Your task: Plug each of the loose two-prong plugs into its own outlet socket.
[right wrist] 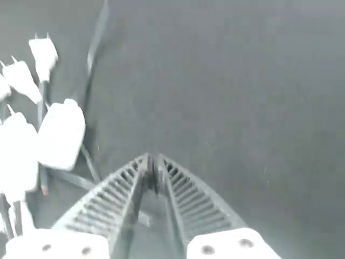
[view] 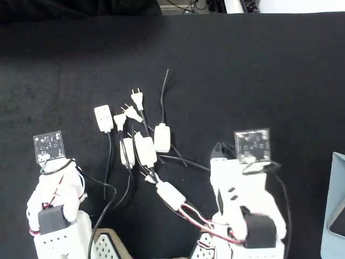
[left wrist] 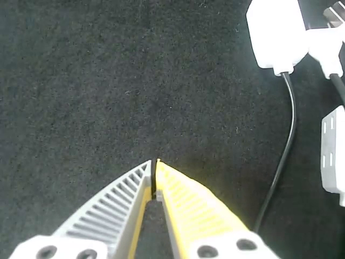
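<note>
Several white outlet sockets and loose two-prong plugs on black cords lie tangled mid-table. One socket block (view: 103, 117) lies at the left of the group, with three plugs (view: 137, 99) beside it and more sockets (view: 145, 148) nearer the arms. My left gripper (left wrist: 155, 162) is shut and empty over bare cloth, with a socket (left wrist: 275, 32) and a plug (left wrist: 326, 46) off to one side. My right gripper (right wrist: 152, 157) is also shut and empty, apart from the sockets (right wrist: 60, 135) and plugs (right wrist: 43, 54). In the high view the left arm (view: 54, 199) sits left of the pile and the right arm (view: 245, 194) right of it.
A black cloth covers the table (view: 259, 70). Cords trail from the pile toward the arm bases, and one socket (view: 170, 194) lies between the arms. A blue-grey container (view: 337, 205) stands at the right edge.
</note>
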